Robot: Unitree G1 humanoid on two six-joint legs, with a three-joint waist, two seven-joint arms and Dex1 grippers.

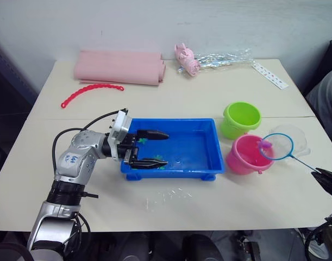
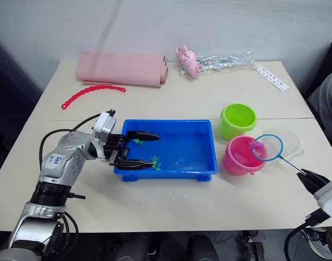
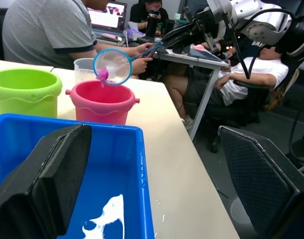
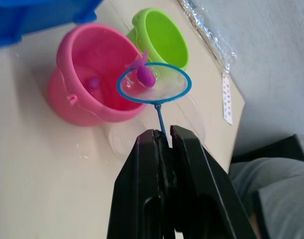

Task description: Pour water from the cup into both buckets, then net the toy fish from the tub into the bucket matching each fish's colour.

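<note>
Right claw [image 4: 161, 142] clamped on net [image 4: 153, 83], pink fish [image 4: 145, 75] probably over pink bucket [image 4: 87, 79] rim; could spill outside. Left claw [image 1: 149, 148] apart.

an office-like lab: people [image 3: 52, 30] seated at a desk [image 3: 201, 57] with a laptop [image 3: 108, 15] beside the table [image 1: 209, 98].

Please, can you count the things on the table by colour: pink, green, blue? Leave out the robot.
Pink: 4 (bucket, fish in the net, rolled mat, pig-like toy)
Green: 3 (bucket, two fish in the tub)
Blue: 2 (tub, net)
Total: 9
</note>
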